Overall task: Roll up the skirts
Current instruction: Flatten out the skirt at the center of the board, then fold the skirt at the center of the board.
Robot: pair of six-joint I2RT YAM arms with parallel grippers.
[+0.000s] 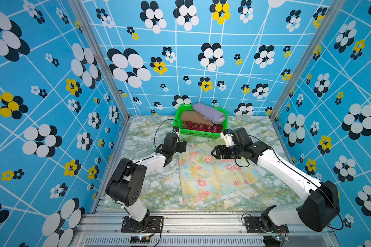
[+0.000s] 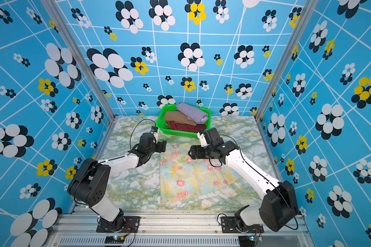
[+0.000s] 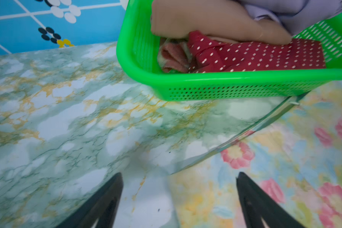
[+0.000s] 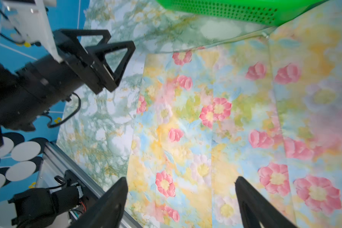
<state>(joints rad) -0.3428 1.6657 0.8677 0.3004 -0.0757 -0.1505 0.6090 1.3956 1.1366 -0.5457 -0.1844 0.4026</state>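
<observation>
Item: skirt (image 1: pixel 210 173), pale yellow with pink flowers, one piece. Both top views: it lies flat on the bench (image 1: pixel 146 188) with lengthwise creases, its far edge running beyond the left pincer (image 1: pixel 182 146) and the right pincer (image 1: pixel 215 152), whose tips face each other. The green basket (image 1: pixel 198 133), stocked with other cloths, sits just beyond both pincers. The left pincer is by the skirt's far left corner, and the right one is high over its middle. Left wrist view: the left pincer is spread and holds nothing. The skirt's corner lies under one finger and ahead of it, and bare bench lies under the other. Right wrist view: the right pincer is spread and empty, with the skirt directly beneath and ahead. The left pincer stands opposite it, jaws likewise apart, at the skirt's side edge.
</observation>
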